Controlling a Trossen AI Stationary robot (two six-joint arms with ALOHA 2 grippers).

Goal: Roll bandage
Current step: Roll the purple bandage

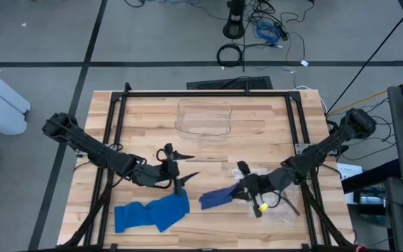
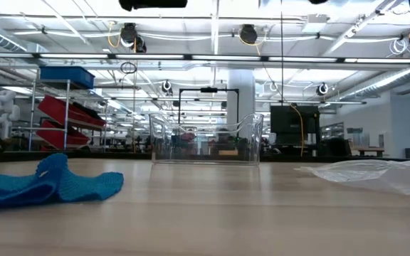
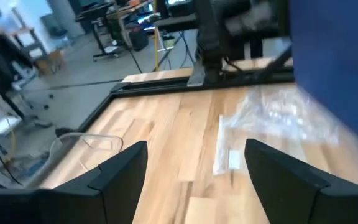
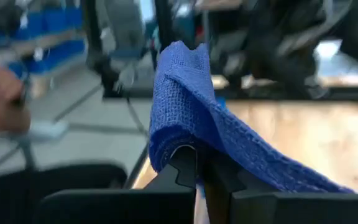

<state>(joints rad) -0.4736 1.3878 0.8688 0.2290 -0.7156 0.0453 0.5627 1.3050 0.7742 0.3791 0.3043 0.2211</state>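
Wooden table (image 1: 208, 140): right claw (image 1: 238, 190) clenched on the blue bandage's (image 1: 152, 212) end, strip trailing toward the nearer, released left claw (image 1: 177, 170).

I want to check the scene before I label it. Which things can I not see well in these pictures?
- Bandage: low view cuts it at the edge; right wrist view shows only the end in the right gripper.
- Plastic bag: high view, partly under the right arm; contents unclear.
- Clear tray: left wrist view, behind the open left gripper.
- Both arms: absent from low view.
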